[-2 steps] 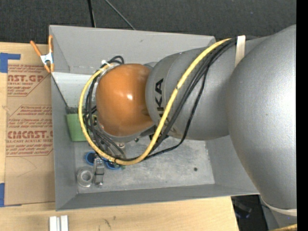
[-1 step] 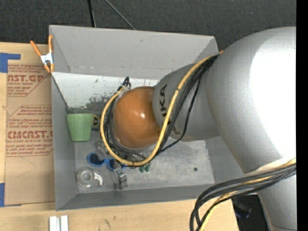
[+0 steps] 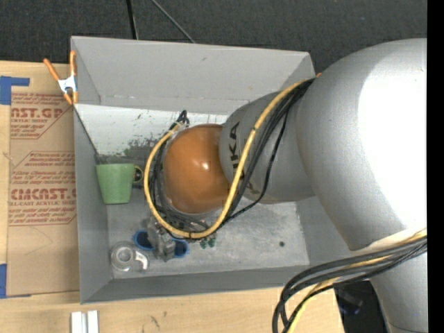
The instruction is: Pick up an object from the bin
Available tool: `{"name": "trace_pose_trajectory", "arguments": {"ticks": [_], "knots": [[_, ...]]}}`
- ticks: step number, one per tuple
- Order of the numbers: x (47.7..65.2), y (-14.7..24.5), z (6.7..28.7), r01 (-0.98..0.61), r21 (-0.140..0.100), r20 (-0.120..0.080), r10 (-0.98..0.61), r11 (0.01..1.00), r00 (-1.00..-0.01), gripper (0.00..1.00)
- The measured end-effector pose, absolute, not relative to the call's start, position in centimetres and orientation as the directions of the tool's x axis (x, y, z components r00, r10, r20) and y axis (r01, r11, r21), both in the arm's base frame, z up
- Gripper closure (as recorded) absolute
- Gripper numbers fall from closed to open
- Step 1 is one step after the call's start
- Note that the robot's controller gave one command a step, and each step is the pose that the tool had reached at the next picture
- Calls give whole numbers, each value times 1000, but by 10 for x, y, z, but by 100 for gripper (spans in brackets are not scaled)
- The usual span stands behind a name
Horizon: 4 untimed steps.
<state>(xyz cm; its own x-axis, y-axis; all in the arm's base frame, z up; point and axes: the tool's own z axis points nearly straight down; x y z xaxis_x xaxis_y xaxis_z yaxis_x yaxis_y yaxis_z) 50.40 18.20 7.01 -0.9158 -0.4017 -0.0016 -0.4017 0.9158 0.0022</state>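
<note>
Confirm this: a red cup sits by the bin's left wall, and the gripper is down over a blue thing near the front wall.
Not quite: the cup by the bin's left wall is green, not red, as the camera view shows. The gripper is indeed over a blue thing near the front wall.

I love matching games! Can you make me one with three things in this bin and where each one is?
Things:
1. green cup
2. small clear round thing
3. blue thing

Places:
A. right under the tool
B. in the lower left corner of the bin
C. against the left wall, higher up

Pairs: 1-C, 2-B, 3-A.
</note>
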Motion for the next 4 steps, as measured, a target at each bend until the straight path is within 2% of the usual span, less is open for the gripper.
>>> {"name": "trace_pose_trajectory", "arguments": {"ticks": [1, 2, 3, 4], "knots": [[525, 173, 158, -421, -1, -11, -421, 907, -907, 100], [522, 173, 153, -422, 2, -2, -422, 907, -907, 0], [502, 202, 65, -396, 4, 7, -396, 918, -918, 0], [505, 200, 69, -393, 2, 0, -393, 919, -920, 100]]}}
